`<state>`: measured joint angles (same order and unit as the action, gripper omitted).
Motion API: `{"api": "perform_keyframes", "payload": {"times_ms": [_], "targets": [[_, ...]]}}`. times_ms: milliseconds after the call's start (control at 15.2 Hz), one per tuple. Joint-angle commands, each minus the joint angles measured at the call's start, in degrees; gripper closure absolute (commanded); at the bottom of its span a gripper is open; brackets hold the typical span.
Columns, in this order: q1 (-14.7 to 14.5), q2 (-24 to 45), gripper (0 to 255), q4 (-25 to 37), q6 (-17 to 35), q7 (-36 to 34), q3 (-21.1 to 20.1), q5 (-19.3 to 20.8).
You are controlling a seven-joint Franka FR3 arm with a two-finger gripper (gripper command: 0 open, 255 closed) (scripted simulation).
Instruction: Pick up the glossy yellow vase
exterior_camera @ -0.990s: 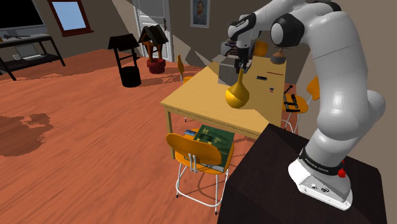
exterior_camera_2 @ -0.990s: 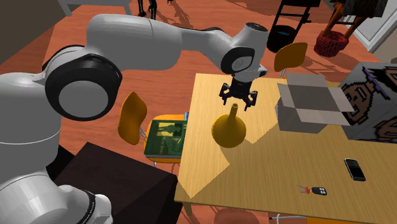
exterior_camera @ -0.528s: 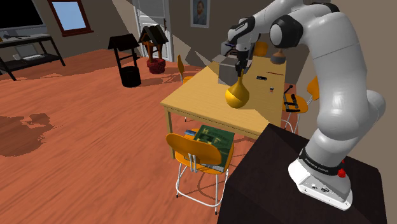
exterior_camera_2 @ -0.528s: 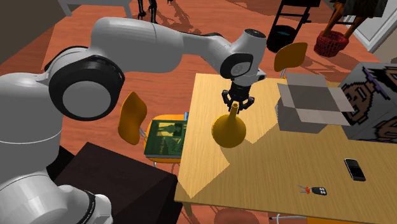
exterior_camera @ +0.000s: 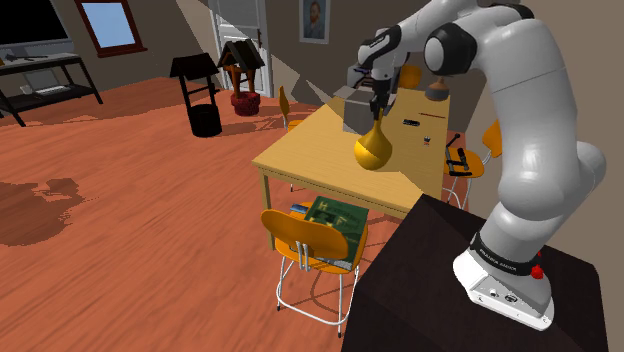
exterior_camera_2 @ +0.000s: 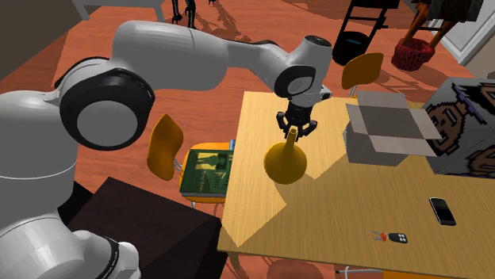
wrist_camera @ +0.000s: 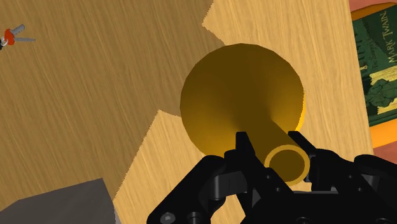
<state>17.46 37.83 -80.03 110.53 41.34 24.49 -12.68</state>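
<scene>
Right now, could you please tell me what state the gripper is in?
The gripper is shut on the yellow vase, clasping its narrow neck.

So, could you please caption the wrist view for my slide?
Black gripper clasping the neck of the yellow vase, wooden table beneath.

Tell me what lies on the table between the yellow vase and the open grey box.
Nothing: bare tabletop separates the vase and the box, seen in the second exterior view.

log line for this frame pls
phase: grasp | gripper: shut on yellow vase at its neck | vase: upright on wooden table | lift: not yet
</scene>
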Motion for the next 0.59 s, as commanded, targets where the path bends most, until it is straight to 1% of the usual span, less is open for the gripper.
{"api": "perform_keyframes", "payload": {"times_ms": [0, 528], "targets": [[-0.02, -0.4, 255, 0.61, -0.96, -0.1, 0.11, 0.16], [0.11, -2.1, 255, 4.18, -6.08, -0.45, 0.6, 0.91]]}}
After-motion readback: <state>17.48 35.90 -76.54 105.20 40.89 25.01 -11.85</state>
